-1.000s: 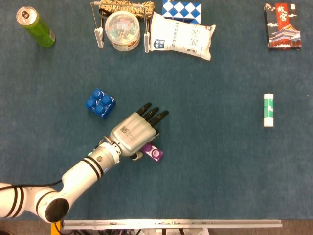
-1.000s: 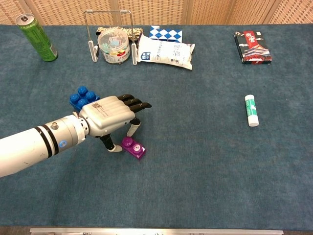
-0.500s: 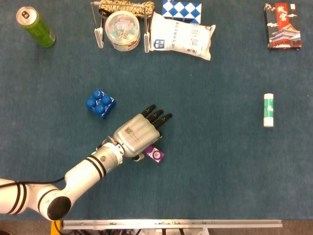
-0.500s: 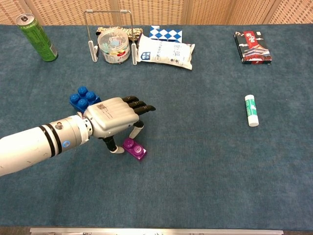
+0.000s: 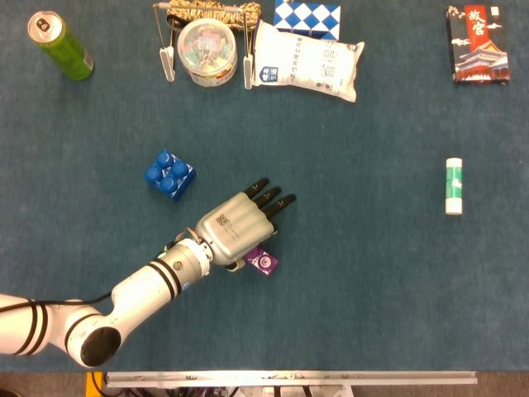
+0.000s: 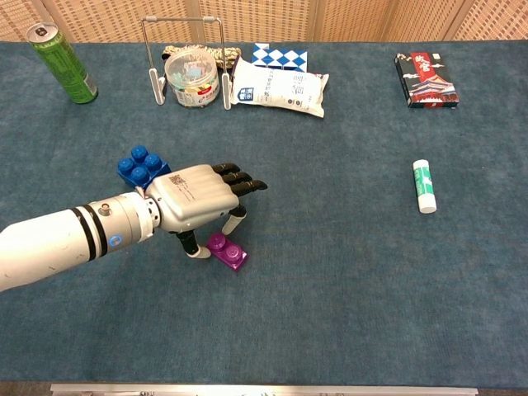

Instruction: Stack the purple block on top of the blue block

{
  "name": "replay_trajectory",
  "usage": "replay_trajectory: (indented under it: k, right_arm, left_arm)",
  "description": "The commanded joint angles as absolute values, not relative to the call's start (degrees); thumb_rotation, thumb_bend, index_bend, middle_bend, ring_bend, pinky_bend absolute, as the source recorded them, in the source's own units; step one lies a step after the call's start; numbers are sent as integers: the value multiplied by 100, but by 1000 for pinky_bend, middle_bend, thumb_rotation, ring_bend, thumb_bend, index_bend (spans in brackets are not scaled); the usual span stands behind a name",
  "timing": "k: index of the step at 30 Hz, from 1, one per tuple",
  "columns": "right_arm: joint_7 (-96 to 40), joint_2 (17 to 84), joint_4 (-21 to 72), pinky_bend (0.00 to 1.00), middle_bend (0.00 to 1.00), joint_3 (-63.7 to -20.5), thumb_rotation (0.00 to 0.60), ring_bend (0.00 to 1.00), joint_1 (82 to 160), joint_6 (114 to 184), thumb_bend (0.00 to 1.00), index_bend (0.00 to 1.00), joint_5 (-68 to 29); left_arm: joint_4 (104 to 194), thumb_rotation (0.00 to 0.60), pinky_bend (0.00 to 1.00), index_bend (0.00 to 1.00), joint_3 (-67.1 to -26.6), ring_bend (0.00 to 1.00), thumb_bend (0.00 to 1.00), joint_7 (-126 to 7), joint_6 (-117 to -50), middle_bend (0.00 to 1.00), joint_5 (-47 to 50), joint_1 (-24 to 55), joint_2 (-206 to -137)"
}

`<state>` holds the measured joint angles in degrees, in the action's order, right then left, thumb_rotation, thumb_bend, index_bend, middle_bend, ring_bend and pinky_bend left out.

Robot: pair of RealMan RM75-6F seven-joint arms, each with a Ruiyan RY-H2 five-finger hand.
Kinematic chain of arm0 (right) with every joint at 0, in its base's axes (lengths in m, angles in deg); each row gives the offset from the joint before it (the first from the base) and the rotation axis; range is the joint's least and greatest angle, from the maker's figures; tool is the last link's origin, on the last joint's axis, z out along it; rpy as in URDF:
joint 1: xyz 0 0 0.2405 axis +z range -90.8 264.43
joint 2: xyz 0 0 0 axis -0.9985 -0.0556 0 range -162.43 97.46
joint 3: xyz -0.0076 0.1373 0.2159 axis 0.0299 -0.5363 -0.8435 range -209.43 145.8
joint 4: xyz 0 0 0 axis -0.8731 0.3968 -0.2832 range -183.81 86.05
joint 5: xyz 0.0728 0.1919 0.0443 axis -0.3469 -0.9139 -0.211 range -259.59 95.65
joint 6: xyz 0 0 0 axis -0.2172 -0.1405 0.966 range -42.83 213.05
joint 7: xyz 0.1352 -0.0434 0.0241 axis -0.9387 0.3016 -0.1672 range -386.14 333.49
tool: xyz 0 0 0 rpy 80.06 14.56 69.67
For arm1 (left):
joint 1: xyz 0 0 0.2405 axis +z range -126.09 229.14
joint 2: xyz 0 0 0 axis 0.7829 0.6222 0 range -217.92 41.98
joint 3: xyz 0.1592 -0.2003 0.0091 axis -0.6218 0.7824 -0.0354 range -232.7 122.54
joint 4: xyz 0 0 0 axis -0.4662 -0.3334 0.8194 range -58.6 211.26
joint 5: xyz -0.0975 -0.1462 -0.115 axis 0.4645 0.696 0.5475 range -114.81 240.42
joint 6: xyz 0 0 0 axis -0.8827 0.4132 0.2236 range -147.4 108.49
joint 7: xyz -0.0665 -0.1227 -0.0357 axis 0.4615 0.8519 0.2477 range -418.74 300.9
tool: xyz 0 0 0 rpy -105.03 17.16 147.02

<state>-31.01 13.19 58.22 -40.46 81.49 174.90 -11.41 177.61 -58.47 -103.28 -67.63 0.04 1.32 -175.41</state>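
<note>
The purple block [image 5: 264, 262] [image 6: 228, 252] lies flat on the blue cloth, near the table's middle. My left hand [image 5: 240, 223] [image 6: 194, 198] hovers palm-down right over it, fingers apart. The thumb points down just left of the block and one finger reaches down behind it; the others stretch out level. Whether either tip touches the block I cannot tell; the block rests on the cloth. The blue block [image 5: 169, 174] [image 6: 140, 167], studs up, stands to the left, behind the wrist. My right hand shows in neither view.
Along the far edge stand a green can [image 5: 59, 45], a tub of clips [image 5: 207, 51] inside a wire frame, a white pouch [image 5: 307, 70] and a dark box [image 5: 477, 43]. A glue stick [image 5: 453, 185] lies at the right.
My left hand has crept a little to the right over the purple block. The purple block has shifted slightly; the blue one stays where it was.
</note>
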Motion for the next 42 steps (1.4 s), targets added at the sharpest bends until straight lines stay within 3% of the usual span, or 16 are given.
replay_trajectory:
  k: [1,32,42]
  right_arm:
    - [-3100,1319,5822,238,277,-4044,600,151,8150,17484,0,305,-1142]
    - [-3106,1299,5832,238,277,-4043,600,151,8158,17447,0,305,-1172]
    - [-3101,1299,5830,238,277,-4041,600,151,8162,17436,0,305,-1177]
  left_arm:
    - [17763,600,30,476,-5861,0,183,-10341,-6757,0,8,109,-17535]
    - [17807,600,31,502,-6006,0,185,-10381,-6859,0,204,-34,-17584]
    - [17761,600,31,552,-6029,0,186,-10268,-6876,0,198,-29,-17613]
